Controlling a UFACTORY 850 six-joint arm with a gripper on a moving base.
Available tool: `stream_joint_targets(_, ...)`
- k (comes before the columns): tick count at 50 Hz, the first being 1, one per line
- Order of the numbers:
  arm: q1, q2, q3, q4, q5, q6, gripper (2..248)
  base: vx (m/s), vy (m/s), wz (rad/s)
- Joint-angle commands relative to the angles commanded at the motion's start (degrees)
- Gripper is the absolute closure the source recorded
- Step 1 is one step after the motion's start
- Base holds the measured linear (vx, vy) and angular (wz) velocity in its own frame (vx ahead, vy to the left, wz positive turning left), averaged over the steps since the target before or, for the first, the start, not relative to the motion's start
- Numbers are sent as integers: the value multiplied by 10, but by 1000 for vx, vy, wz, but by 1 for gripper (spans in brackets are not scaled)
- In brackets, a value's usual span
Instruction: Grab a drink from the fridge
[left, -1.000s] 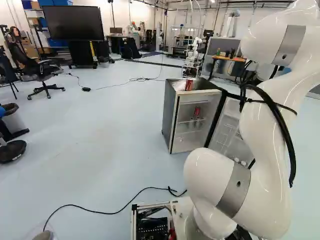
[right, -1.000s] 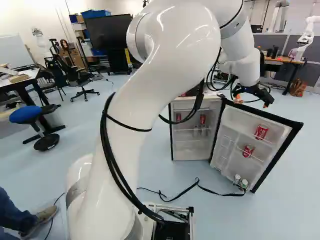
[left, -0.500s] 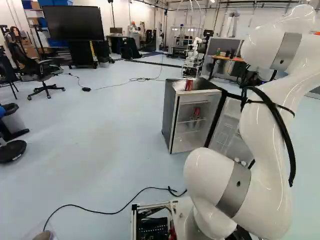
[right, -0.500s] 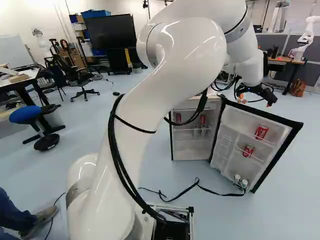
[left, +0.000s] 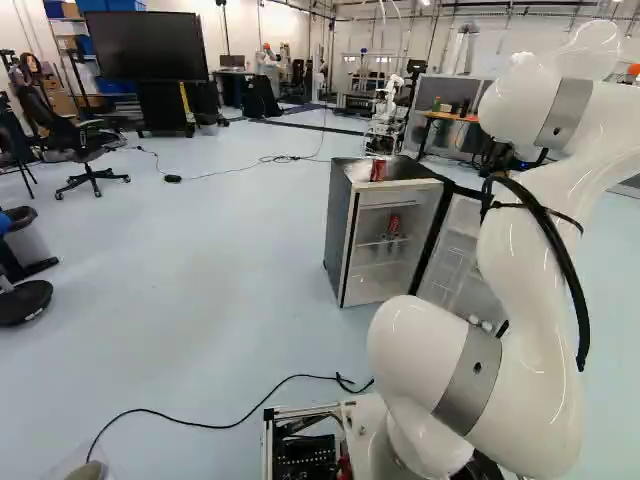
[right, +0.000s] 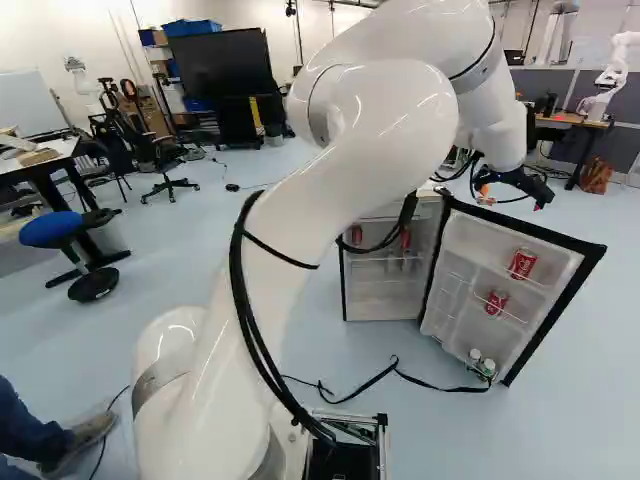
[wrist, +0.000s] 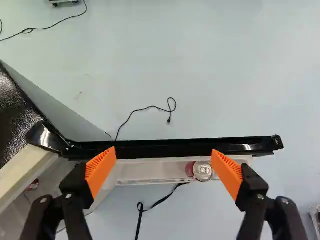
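Note:
My gripper (right: 520, 186) is above the open fridge door (right: 570, 300) in the right base view. From the wrist, the gripper (wrist: 163, 162) stands wide open over the door's top edge (wrist: 175, 148), nothing held. A red can (wrist: 201, 170) in the door shelf lies below, close beside one orange pad. The right base view shows this upper door can (right: 522, 264) and a lower one (right: 497, 302). More red cans stand inside the fridge (left: 342, 230), one being the inner can (left: 394, 224). Another can (left: 378, 170) is on top of the fridge.
A black strap (right: 370, 392) hangs from the door's lower corner onto the floor. A thin cable (wrist: 145, 108) lies on the floor beyond the door. Another robot (right: 612, 75) stands by a desk at the far right. Chairs and a screen (left: 145, 47) are farther back.
The arm's upper links have shifted lower in the left base view and rightward in the right base view. The gripper has moved slightly outward over the door. The base has stayed put.

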Motion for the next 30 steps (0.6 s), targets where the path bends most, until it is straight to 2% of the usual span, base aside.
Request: stream_joint_targets(30, 0, -54, -77, 0, -18, 0, 3, 0, 0, 0)
